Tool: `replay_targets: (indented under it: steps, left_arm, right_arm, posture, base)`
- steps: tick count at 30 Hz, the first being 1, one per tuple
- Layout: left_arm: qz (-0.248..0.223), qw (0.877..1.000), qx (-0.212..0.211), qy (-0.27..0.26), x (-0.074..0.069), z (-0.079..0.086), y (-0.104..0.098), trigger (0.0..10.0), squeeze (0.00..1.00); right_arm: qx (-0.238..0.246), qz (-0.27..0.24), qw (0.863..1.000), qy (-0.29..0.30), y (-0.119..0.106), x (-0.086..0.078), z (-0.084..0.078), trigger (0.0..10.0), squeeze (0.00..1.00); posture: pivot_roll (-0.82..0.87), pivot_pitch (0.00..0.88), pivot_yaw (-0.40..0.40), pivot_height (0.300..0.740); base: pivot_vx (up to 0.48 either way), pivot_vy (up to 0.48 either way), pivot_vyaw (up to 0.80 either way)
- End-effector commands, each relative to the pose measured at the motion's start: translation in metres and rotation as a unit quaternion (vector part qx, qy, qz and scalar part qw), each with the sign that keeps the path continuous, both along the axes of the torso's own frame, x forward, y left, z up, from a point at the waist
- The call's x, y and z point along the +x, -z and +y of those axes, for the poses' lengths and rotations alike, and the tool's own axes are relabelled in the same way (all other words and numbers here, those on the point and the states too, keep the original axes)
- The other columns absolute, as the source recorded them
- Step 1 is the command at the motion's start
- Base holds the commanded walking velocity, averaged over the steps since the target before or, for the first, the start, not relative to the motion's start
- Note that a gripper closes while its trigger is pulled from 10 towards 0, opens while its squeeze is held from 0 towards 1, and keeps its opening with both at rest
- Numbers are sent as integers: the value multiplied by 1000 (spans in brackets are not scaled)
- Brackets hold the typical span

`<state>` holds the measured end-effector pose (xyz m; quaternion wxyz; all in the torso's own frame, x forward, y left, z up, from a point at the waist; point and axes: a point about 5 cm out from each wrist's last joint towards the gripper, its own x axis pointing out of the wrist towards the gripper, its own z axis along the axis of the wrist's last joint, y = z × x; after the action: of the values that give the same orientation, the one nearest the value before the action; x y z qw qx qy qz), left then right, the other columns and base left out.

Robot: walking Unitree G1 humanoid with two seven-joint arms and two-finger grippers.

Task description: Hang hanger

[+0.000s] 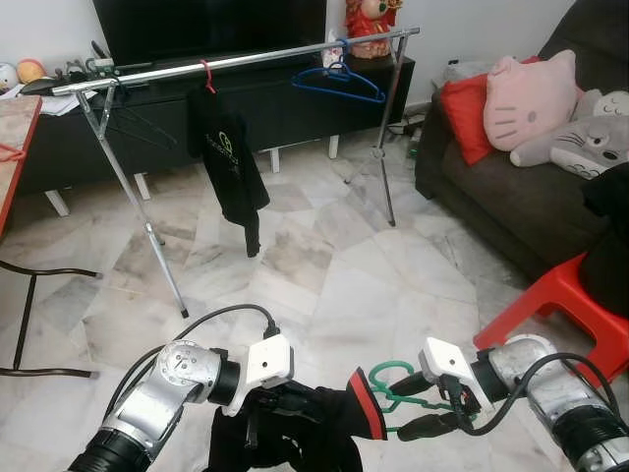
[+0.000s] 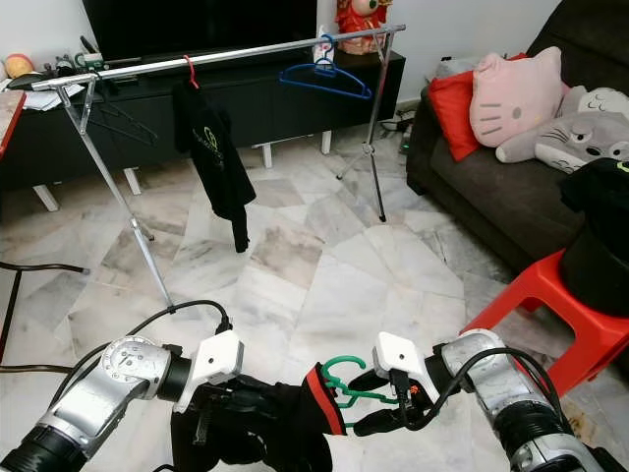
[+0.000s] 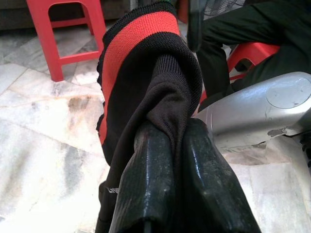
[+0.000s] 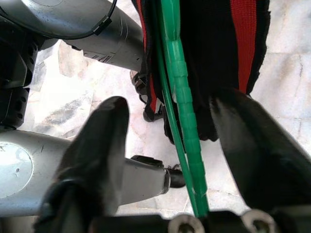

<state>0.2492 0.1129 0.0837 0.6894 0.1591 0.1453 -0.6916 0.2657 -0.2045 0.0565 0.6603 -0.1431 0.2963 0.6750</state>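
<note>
A green plastic hanger [image 1: 392, 378] sits low over the floor, its body pushed into a black garment [image 1: 329, 433] with a red-striped collar [image 1: 366, 403]. My left gripper [image 1: 293, 400] is shut on the garment's black fabric [image 3: 163, 87], pinched between its fingers [image 3: 148, 184]. My right gripper [image 1: 405, 408] stands open around the hanger's green bar [image 4: 183, 102], one finger [image 4: 97, 141] on each side without touching it. Far ahead stands the silver clothes rail [image 1: 246, 59].
On the rail hang a black shirt [image 1: 228, 162] on a red hook and a blue hanger [image 1: 339, 81]. A red stool [image 1: 560, 305] and a dark sofa [image 1: 511, 197] with plush toys stand at right. A table edge [image 1: 15, 138] is at left. Marble floor lies between.
</note>
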Motion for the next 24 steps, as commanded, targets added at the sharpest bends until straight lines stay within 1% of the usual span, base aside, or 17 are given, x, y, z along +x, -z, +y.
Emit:
replay_targets:
  steps: [1,9,15,24]
  left_arm:
    - [-28,999,-3,16,3,-5,-9,10000,0]
    - [-29,999,-4,15,3,-5,-10,10000,0]
    - [-29,999,-4,14,3,-5,-10,10000,0]
    - [-28,999,-6,15,3,-6,-10,10000,0]
  right_arm:
    - [0,-12,1000,2,-2,4,1,0,0]
    - [4,-24,1000,15,-2,7,2,0,0]
    - [7,-46,998,35,-2,12,5,0,0]
    - [14,-52,998,44,0,13,8,0,0]
  posture:
    - [-85,0,-39,740]
    - [-83,0,-40,740]
    - [-83,0,-40,740]
    - [-82,0,-39,740]
  base:
    - [0,0,0]
    - [0,0,0]
    - [0,0,0]
    - [0,0,0]
